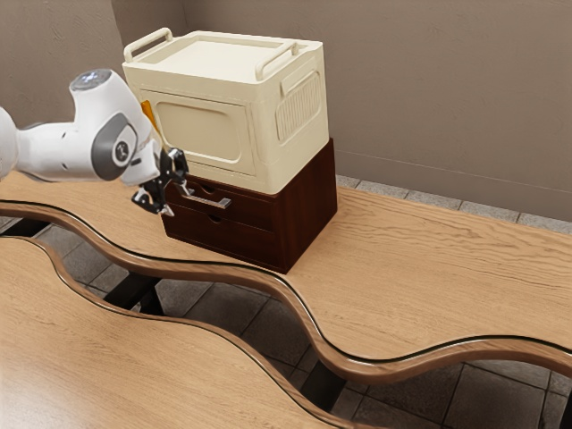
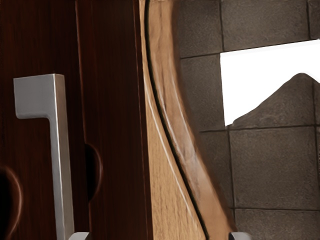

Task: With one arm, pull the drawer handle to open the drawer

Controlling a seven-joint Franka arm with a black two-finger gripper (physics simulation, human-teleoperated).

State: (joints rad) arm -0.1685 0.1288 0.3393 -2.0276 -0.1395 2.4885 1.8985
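- The gripper [image 1: 177, 201] is wide open, with a big gap, and has hold of nothing.
- The silver handle [image 1: 207, 200] is near it, at 3 o'clock in the exterior view.
- The handle is on the top drawer [image 1: 252, 211], which looks closed.
- The cream box [image 1: 201, 130] sits on the brown chest [image 1: 309, 206], at 12 o'clock from the handle.
- The chest stands on the wood table [image 1: 420, 277].

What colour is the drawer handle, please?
The drawer handle is silvery grey, seen best in the wrist view.

wall [image 1: 429, 98]: grey-brown | floor [image 1: 438, 393]: grey tiles | table [image 1: 420, 268]: wood, wavy-edged
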